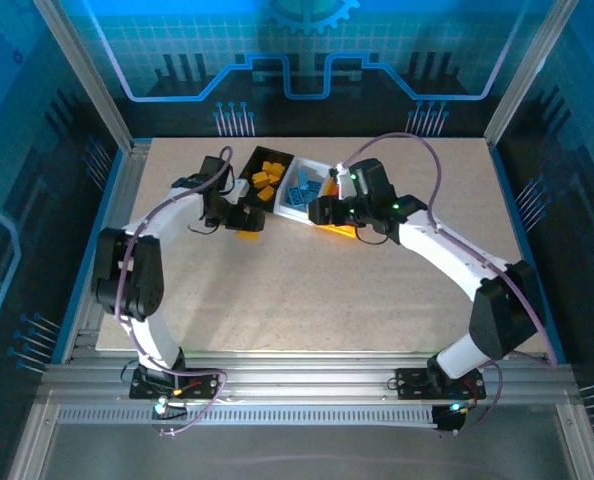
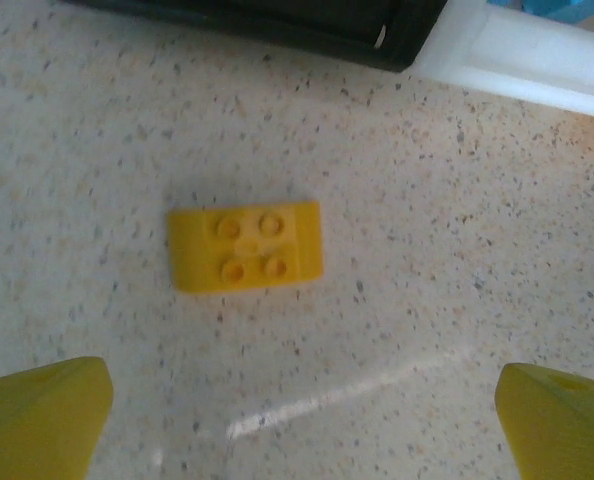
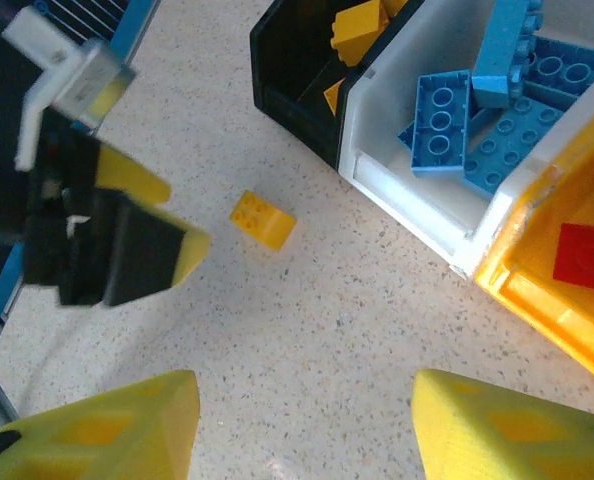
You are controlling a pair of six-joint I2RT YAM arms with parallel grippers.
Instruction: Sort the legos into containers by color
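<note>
One yellow lego (image 2: 245,245) lies studs-up on the table (image 1: 307,290), just in front of the black container (image 1: 245,172). My left gripper (image 2: 297,430) hovers over it, open, the brick lying beyond its fingertips (image 2: 47,415). The same lego (image 3: 262,220) lies between the left gripper (image 3: 167,215) and the containers in the right wrist view. My right gripper (image 3: 302,430) is open and empty by the containers. The black container (image 3: 297,80) holds yellow legos (image 1: 267,178). The white container (image 3: 407,195) holds blue legos (image 3: 477,120). The yellow container (image 3: 537,290) holds a red lego (image 3: 587,255).
The three joined containers stand at the back middle of the table, angled toward the right. Both arms reach in close to each other in front of them. A metal frame (image 1: 107,100) and blue walls surround the table.
</note>
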